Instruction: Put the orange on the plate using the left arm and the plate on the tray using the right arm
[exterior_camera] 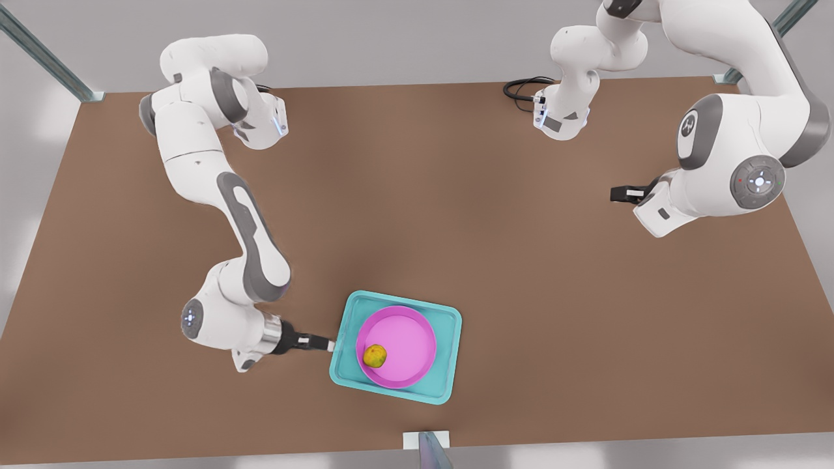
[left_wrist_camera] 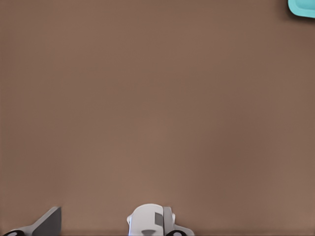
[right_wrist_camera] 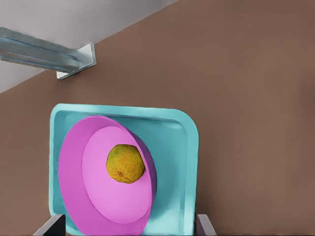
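Front view: the orange [exterior_camera: 374, 355] lies in the pink plate [exterior_camera: 417, 326], and the plate sits inside the teal tray [exterior_camera: 449, 365] on the bench [exterior_camera: 456, 215]. The right pincer [exterior_camera: 328, 343] is level with the tray's rim on the front view's left, touching it or just beside it. The left pincer [exterior_camera: 624, 193] waits well apart from the tray, and I cannot tell whether it is open or closed. The count is one orange, one plate, one tray, two arms and two pincers.

Left wrist view: brown bench, with one corner of the tray [left_wrist_camera: 302, 7] far off.

Right wrist view: the right pincer's fingertips [right_wrist_camera: 51, 226] stand wide apart with nothing clamped between them, and the tray is just beyond. The orange [right_wrist_camera: 125, 163] rests near the plate's rim. The plate [right_wrist_camera: 93, 196] sits near the middle of the tray [right_wrist_camera: 172, 147].

Both placements look done, so the risk lies in the retreat. A sideways or low withdrawal could catch the tray's rim, shove the tray, and set the round fruit rolling. Lifting away from the tray first should avoid that.
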`<action>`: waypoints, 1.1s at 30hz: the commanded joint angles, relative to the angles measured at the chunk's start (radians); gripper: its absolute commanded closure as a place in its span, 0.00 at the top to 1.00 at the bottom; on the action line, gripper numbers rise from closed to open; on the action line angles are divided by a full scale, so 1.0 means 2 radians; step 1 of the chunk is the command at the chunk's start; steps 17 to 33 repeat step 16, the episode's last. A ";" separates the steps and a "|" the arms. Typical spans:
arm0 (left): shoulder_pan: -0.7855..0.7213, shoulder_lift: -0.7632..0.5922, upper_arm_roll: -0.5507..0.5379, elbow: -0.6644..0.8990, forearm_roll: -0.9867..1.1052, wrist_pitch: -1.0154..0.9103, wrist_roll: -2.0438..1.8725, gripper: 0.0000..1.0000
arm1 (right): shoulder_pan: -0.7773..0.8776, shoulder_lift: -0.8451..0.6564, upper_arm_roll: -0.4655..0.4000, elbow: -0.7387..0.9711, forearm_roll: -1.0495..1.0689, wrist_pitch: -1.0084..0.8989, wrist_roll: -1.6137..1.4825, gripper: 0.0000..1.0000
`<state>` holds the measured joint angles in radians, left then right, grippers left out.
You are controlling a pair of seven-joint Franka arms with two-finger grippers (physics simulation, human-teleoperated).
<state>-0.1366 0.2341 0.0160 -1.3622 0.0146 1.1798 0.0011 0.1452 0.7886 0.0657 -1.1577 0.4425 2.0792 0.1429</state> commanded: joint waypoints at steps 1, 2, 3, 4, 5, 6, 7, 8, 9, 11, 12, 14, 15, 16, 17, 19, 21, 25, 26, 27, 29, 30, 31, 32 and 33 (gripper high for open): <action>0.000 0.000 0.000 0.001 0.002 -0.010 0.002 1.00 | -0.001 -0.053 -0.052 0.003 -0.105 -0.230 -0.012 1.00; 0.000 0.000 0.000 0.002 0.004 -0.022 0.001 1.00 | -0.002 -0.094 -0.086 0.003 -0.163 -0.293 -0.013 1.00; 0.000 0.001 0.000 0.008 0.004 -0.022 -0.001 1.00 | -0.001 -0.129 -0.110 0.003 -0.202 -0.335 -0.014 1.00; 0.000 0.000 0.000 0.008 0.005 -0.025 0.000 1.00 | 0.003 -0.170 -0.110 0.009 -0.252 -0.380 -0.015 1.00; 0.000 0.000 0.000 0.008 0.005 -0.029 0.001 1.00 | -0.002 -0.200 -0.106 0.022 -0.269 -0.411 -0.016 1.00; 0.000 0.000 0.000 0.008 0.005 -0.030 0.001 1.00 | -0.017 -0.250 -0.102 0.016 -0.265 -0.429 -0.018 1.00; 0.000 0.001 0.000 0.011 0.005 -0.030 -0.001 1.00 | -0.019 -0.299 -0.102 -0.009 -0.267 -0.434 -0.054 1.00; 0.000 0.001 0.000 0.011 0.005 -0.030 -0.002 1.00 | -0.023 -0.331 -0.102 -0.029 -0.269 -0.434 -0.084 1.00; 0.000 0.000 0.000 0.011 0.004 -0.031 -0.004 1.00 | -0.033 -0.364 -0.102 -0.058 -0.267 -0.434 -0.090 1.00; 0.000 0.000 0.000 0.011 0.002 -0.054 0.000 1.00 | -0.037 -0.387 -0.094 -0.091 -0.266 -0.432 -0.094 1.00; 0.000 -0.001 0.000 0.012 0.000 -0.064 -0.001 1.00 | -0.042 -0.394 -0.088 -0.105 -0.265 -0.432 -0.101 1.00; 0.000 0.000 0.000 0.022 0.000 -0.065 0.001 1.00 | -0.045 -0.385 -0.081 -0.108 -0.265 -0.434 -0.101 1.00; 0.000 0.001 0.000 0.022 0.000 -0.064 0.000 1.00 | -0.045 -0.381 -0.081 -0.108 -0.265 -0.434 -0.101 1.00; 0.000 0.004 0.000 0.022 -0.001 -0.062 0.001 1.00 | -0.045 -0.381 -0.081 -0.108 -0.265 -0.434 -0.101 1.00; 0.000 0.004 0.000 0.022 -0.001 -0.062 0.001 1.00 | -0.045 -0.381 -0.081 -0.108 -0.265 -0.434 -0.101 1.00; 0.000 0.004 0.000 0.022 -0.001 -0.062 0.001 1.00 | -0.045 -0.381 -0.081 -0.108 -0.265 -0.434 -0.101 1.00; 0.000 0.004 0.000 0.022 -0.001 -0.062 0.001 1.00 | -0.045 -0.381 -0.081 -0.108 -0.265 -0.434 -0.101 1.00; 0.000 0.004 0.000 0.022 -0.001 -0.062 0.001 1.00 | -0.045 -0.381 -0.081 -0.108 -0.265 -0.434 -0.101 1.00; 0.000 0.004 0.000 0.022 -0.001 -0.062 0.001 1.00 | -0.045 -0.381 -0.081 -0.108 -0.265 -0.434 -0.101 1.00; 0.000 0.004 0.000 0.022 -0.001 -0.062 0.001 1.00 | -0.045 -0.381 -0.081 -0.108 -0.265 -0.434 -0.101 1.00; 0.000 0.004 0.000 0.022 -0.001 -0.062 0.001 1.00 | -0.045 -0.381 -0.081 -0.108 -0.265 -0.434 -0.101 1.00; 0.000 0.004 0.000 0.022 -0.001 -0.062 0.001 1.00 | -0.045 -0.381 -0.081 -0.108 -0.265 -0.434 -0.101 1.00; 0.000 0.004 0.000 0.022 -0.001 -0.062 0.001 1.00 | -0.045 -0.381 -0.081 -0.108 -0.265 -0.434 -0.101 1.00; 0.000 0.004 0.000 0.022 -0.001 -0.062 0.001 1.00 | -0.045 -0.381 -0.081 -0.108 -0.265 -0.434 -0.101 1.00; 0.000 0.004 0.000 0.022 -0.001 -0.062 0.001 1.00 | -0.045 -0.381 -0.081 -0.108 -0.265 -0.434 -0.101 1.00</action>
